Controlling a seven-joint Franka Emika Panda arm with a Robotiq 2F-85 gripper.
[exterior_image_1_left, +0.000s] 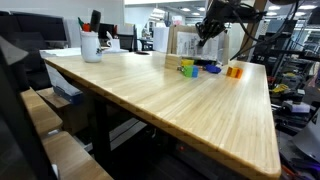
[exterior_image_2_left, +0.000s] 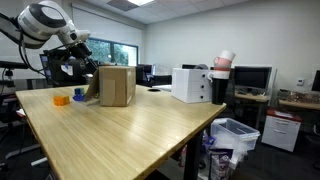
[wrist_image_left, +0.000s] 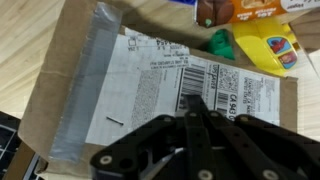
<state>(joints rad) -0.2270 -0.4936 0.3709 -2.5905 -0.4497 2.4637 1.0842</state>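
Cardboard box (exterior_image_2_left: 116, 86); shipping label (wrist_image_left: 160, 85) in wrist view only; hand (wrist_image_left: 196, 105) seemingly closed

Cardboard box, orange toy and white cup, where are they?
cardboard box (exterior_image_2_left: 117, 86): an exterior view, front side
orange toy (exterior_image_2_left: 62, 98): an exterior view, top
white cup (exterior_image_1_left: 91, 48): an exterior view, side

A: Where is the box (exterior_image_2_left: 117, 85)?
B: On the desk (exterior_image_2_left: 140, 135), in an exterior view with the toys (exterior_image_2_left: 68, 97) just beside it at nine o'clock.
A: And the pincer (wrist_image_left: 194, 104)?
B: Above the box; in the wrist view the toys lie at one o'clock.
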